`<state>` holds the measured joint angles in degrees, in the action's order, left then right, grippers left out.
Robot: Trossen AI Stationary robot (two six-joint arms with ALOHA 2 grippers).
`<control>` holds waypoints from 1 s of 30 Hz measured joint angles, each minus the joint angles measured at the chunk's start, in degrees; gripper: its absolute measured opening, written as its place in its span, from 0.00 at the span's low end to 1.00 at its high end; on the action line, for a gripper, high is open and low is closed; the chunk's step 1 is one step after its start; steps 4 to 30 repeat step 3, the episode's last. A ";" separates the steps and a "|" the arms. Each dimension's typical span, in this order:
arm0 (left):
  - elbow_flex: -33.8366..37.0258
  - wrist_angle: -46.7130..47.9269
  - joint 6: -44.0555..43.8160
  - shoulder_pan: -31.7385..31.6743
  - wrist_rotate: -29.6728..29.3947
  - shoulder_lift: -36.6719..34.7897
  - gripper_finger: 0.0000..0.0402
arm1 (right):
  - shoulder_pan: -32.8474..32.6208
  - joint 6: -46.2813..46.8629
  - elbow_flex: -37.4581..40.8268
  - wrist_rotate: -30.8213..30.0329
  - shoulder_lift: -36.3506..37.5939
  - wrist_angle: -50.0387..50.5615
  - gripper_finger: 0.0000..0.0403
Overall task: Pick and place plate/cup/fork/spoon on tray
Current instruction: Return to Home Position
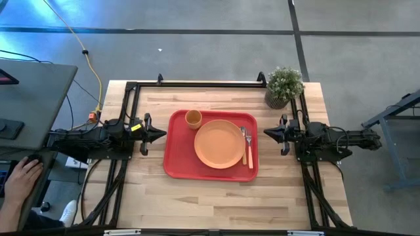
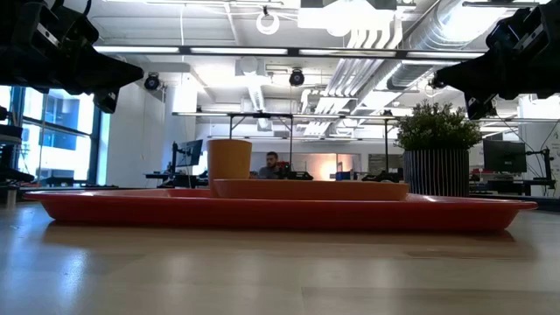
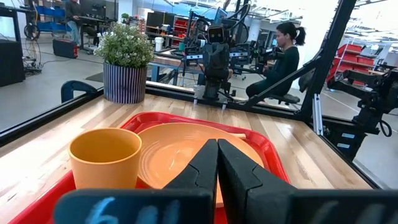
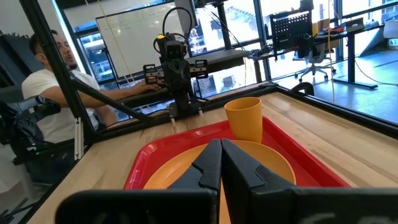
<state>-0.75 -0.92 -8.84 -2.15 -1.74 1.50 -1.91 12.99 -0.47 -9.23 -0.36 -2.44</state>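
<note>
The red tray [image 1: 177, 164] lies at the table's middle. On it rest the orange plate [image 1: 219, 143], the orange-yellow cup [image 1: 193, 118] upright at its far left corner, and the fork [image 1: 243, 135] and spoon [image 1: 249, 147] along its right side. My left gripper [image 1: 164, 134] is shut and empty, just left of the tray. My right gripper [image 1: 266, 133] is shut and empty, just right of the tray. The cup [image 3: 106, 157] and plate [image 3: 180, 149] show in the left wrist view, and the cup [image 4: 244, 119] in the right wrist view.
A potted plant [image 1: 284, 86] stands at the table's far right corner. A black frame [image 1: 197, 84] runs along the far edge and sides. A person's hand [image 1: 23, 174] rests at a desk off the table's left. People sit beyond the table.
</note>
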 joint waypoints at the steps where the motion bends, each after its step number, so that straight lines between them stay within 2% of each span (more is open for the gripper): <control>1: 0.01 -0.01 0.00 -0.02 -0.02 -0.01 0.01 | 0.00 0.02 0.00 0.01 0.02 0.01 0.00; 30: 0.00 -0.01 0.00 0.00 -0.02 0.00 0.01 | 0.01 0.02 0.00 0.00 0.02 0.02 0.00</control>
